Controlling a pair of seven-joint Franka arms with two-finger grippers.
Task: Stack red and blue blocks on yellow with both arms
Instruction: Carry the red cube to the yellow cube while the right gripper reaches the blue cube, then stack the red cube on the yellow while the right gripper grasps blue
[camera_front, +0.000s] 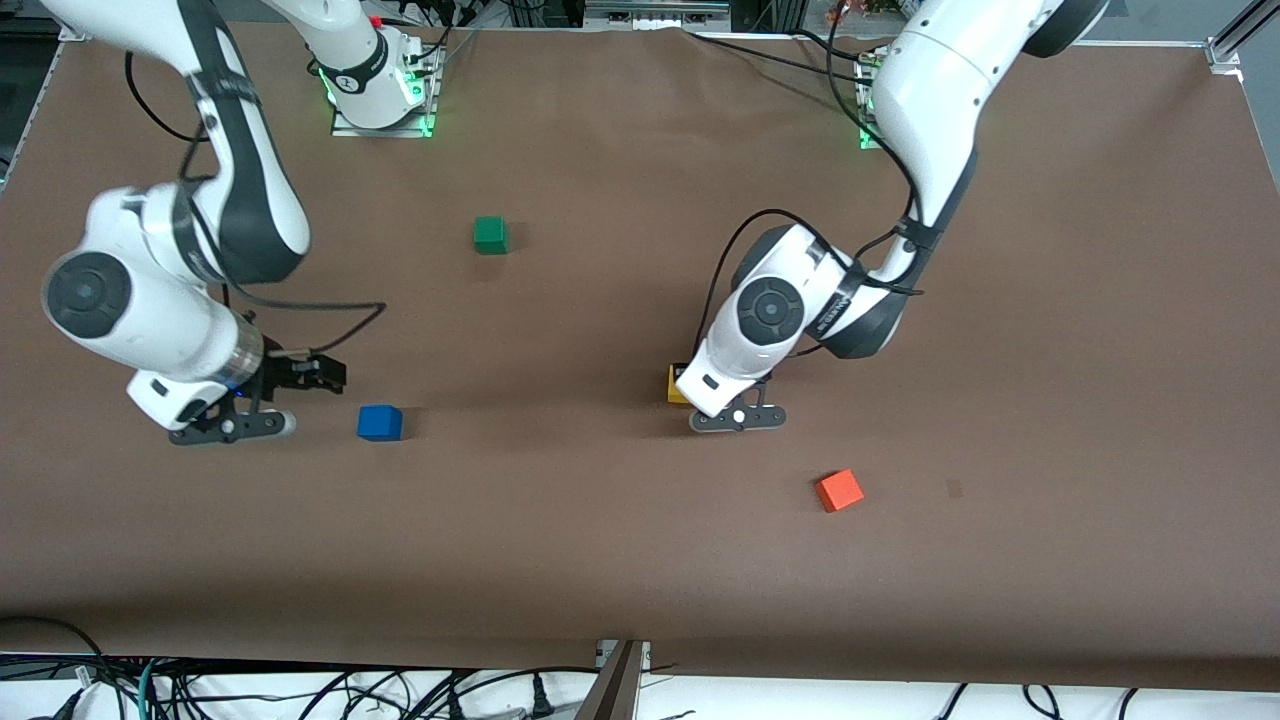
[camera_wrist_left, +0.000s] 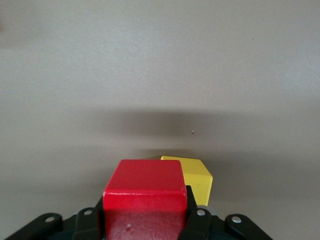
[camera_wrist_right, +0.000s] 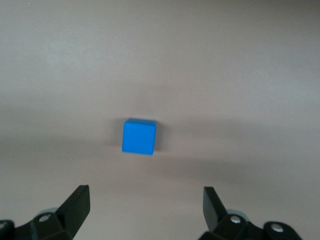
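Brown table (camera_front: 600, 560): left gripper (camera_wrist_left: 145, 220) clamps the red block (camera_wrist_left: 145, 195) beside the yellow block (camera_wrist_left: 192, 177); centre it squarely before release. Right gripper (camera_wrist_right: 145, 210), fingers apart, faces the blue block (camera_wrist_right: 139, 136).

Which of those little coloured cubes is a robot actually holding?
The red cube, clamped in the left gripper beside the yellow cube. The blue, green and orange-red ones sit free on the table.

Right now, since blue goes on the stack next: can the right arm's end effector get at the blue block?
Probably yes. The right end effector is open and faces the blue block, which sits alone on bare table with nothing between them.
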